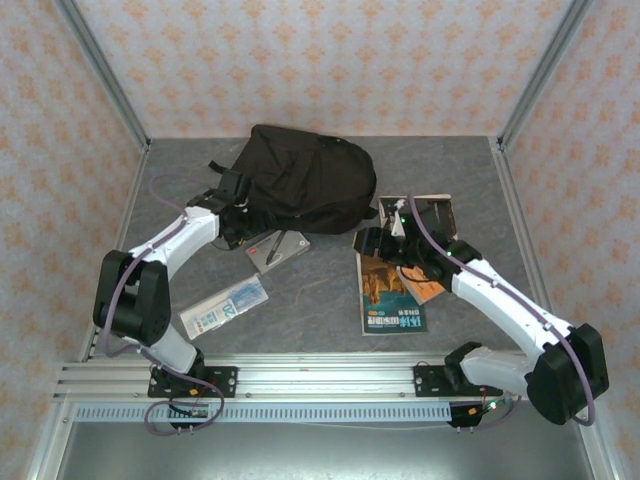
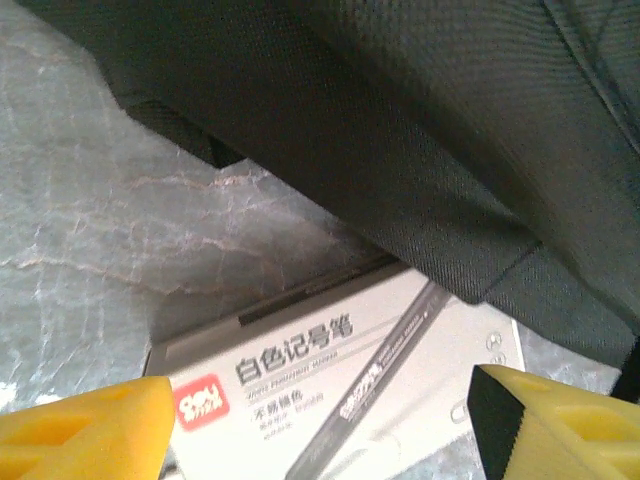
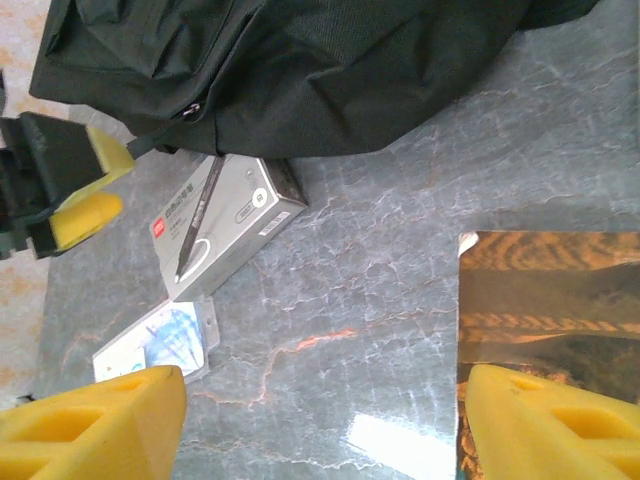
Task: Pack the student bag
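Black woven cloth, slack and creased: in the top view the student bag [image 1: 300, 180] lies slumped at the back middle of the table [image 1: 460, 170], rounded in outline, with a strap end [image 1: 215, 166] poking out on its left. It looks soft and fairly light, likely to sag and fold when lifted, so a strap or a zip edge should give a surer hold than the smooth panel. The left gripper [image 1: 233, 195] sits at the bag's near left edge. The right gripper [image 1: 385, 238] hovers over the books [image 1: 390, 295] to the bag's right.

From the left wrist, the bag [image 2: 400, 130] shows a fine, matte weave and a stitched hem that overhangs the pen box [image 2: 300, 370]. The left gripper [image 2: 320, 425] is spread wide, with nothing between its fingers.

From the right wrist, the bag [image 3: 330, 70] bunches into deep folds, and a zip pull [image 3: 190, 112] shows on its near side; that seam may be where the mouth opens. The right gripper [image 3: 320, 420] is likewise spread and empty above the books.
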You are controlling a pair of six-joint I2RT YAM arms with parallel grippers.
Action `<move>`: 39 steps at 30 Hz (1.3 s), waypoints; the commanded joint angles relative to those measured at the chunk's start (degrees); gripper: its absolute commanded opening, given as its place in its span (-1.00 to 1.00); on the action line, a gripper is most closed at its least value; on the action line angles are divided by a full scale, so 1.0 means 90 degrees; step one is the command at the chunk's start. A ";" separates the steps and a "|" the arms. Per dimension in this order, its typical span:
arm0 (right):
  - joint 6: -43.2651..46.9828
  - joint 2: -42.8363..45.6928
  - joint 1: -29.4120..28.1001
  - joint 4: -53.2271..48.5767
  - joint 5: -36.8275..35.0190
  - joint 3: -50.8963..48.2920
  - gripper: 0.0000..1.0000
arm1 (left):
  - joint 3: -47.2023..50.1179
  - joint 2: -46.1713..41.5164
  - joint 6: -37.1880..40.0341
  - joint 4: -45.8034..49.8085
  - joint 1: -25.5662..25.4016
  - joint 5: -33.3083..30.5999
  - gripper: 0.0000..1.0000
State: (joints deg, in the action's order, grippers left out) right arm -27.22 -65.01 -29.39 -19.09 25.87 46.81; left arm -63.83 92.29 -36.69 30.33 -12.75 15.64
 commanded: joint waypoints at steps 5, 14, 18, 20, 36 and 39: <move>-0.0092 0.0159 -0.0024 0.0579 0.0379 -0.0210 0.48 | -0.0044 0.0727 0.0258 -0.0880 -0.0007 -0.0339 0.57; -0.0021 0.0439 -0.0026 0.0520 0.0478 -0.0445 0.48 | 0.0403 0.0976 0.0010 -0.1450 -0.0203 -0.0009 0.56; -0.0022 0.0356 -0.0026 0.0512 0.0481 -0.0438 0.48 | 0.0780 0.0677 -0.0194 -0.1744 -0.0591 0.0105 0.56; -0.0039 0.0277 -0.0026 0.0502 0.0486 -0.0408 0.48 | 0.0934 0.0552 -0.0291 -0.1919 -0.0792 0.0186 0.56; 0.0168 -0.1133 -0.0036 -0.0087 0.0072 0.0181 0.49 | 0.1714 -0.0105 -0.0524 -0.2756 -0.2081 0.0681 0.56; 0.0354 -0.1453 -0.0050 -0.0448 -0.0180 0.0489 0.49 | 0.1524 -0.0678 -0.0422 -0.1732 -0.2127 0.0137 0.56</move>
State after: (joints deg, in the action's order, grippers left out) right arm -26.41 -76.44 -29.50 -19.57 27.73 47.55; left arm -48.69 91.88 -41.32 8.51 -31.55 20.56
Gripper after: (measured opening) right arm 0.744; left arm 0.779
